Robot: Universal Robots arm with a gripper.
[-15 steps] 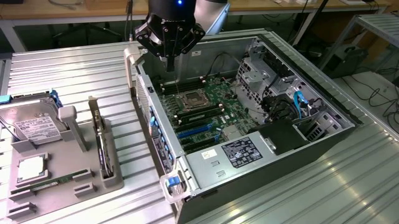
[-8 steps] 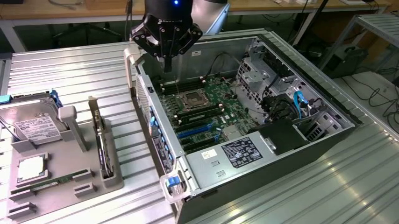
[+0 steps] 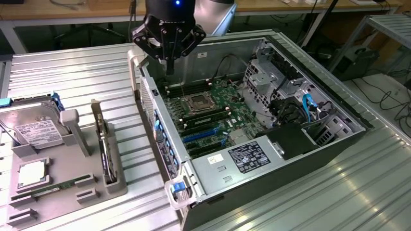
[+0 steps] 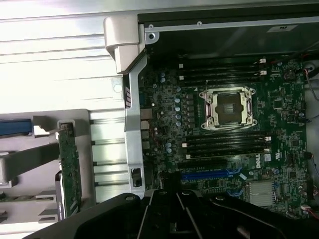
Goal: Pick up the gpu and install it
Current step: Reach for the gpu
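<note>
Open-chassis installation scene. The black end effector (image 3: 170, 66) hangs over the rear corner of the open grey-metal computer case (image 3: 282, 192), its fingers drawn together to a narrow point and holding nothing. The thin, flat, dark rectangular gpu card (image 3: 103, 144) is well apart from it. The card stands on its long edge in a slot of the grey moulded holder (image 3: 82, 137), which rests on the ribbed metal counter (image 3: 77, 77) at the exterior view's left. A pale metal bracket strip rises at the card's far end. The boxy silver hard drive (image 3: 38, 129) sits in the same holder, farther towards the exterior view's left. Inside the case, the green motherboard (image 3: 212, 113) lies exposed, with blue expansion slots (image 3: 200, 138) near its front part. The gpu card is judged light and stiff but fragile, with small components on its faces and a contact edge that should not be pinched. The free upper edge, gripped across the card's thickness near mid-length, looks the most accessible hold. A light, square grip is judged necessary, as the smooth board could tilt or slip between the fingers.
</note>
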